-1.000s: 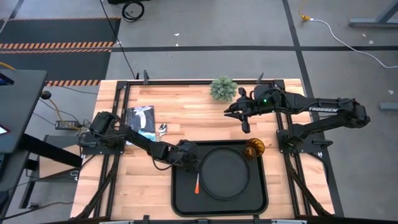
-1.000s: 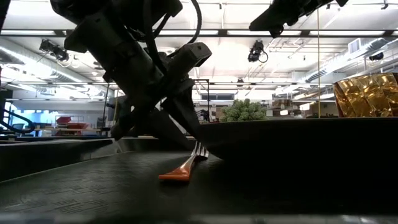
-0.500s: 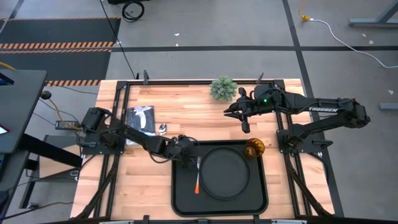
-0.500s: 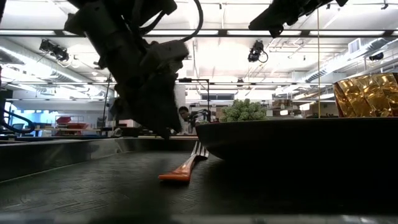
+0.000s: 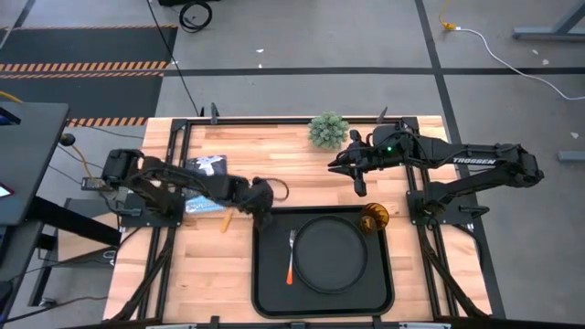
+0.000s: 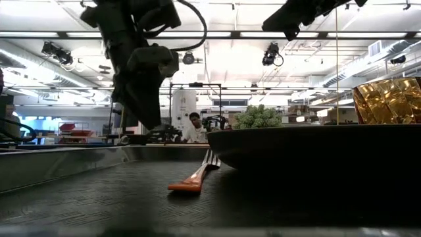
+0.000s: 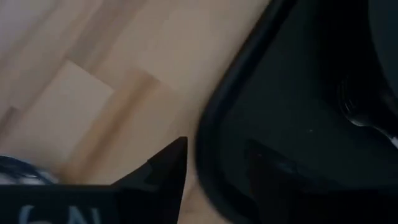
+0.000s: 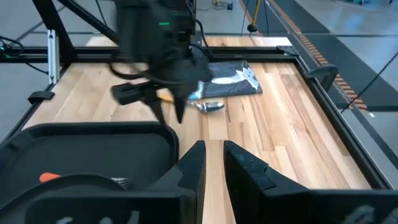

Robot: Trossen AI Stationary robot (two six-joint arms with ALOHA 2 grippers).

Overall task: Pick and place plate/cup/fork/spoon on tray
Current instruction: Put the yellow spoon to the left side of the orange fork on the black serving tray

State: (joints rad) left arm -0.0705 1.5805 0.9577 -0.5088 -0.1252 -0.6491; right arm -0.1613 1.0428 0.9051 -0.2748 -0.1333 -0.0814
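The black tray (image 5: 270,297) lies at the table's near middle. The round black plate (image 5: 331,256) sits in it. The fork (image 5: 291,258) lies left of the plate; in the low view (image 6: 197,176) its tines are raised against the plate's side and its handle end is on the tray. The amber cup (image 5: 373,217) stands in the tray's far right corner. The spoon's bowl (image 8: 210,106) lies on the wood beside a bag, its orange handle (image 5: 222,222) partly under my left arm. My left gripper (image 5: 262,214) hangs open and empty over the tray's far left corner (image 7: 208,124). My right gripper (image 8: 213,155) waits above the table's far right, slightly open.
A small green plant (image 5: 328,130) stands at the far edge. A dark and silver bag (image 5: 205,174) lies on the wood at the left. Bare wood shows left of the tray and between tray and plant. A person stands in the room beyond the table (image 6: 194,128).
My left gripper has risen from beside the fork and drawn back toward the table's far left, from over the tray's left part to above its far left corner. The fork has stayed lying on the tray. My right arm has kept still.
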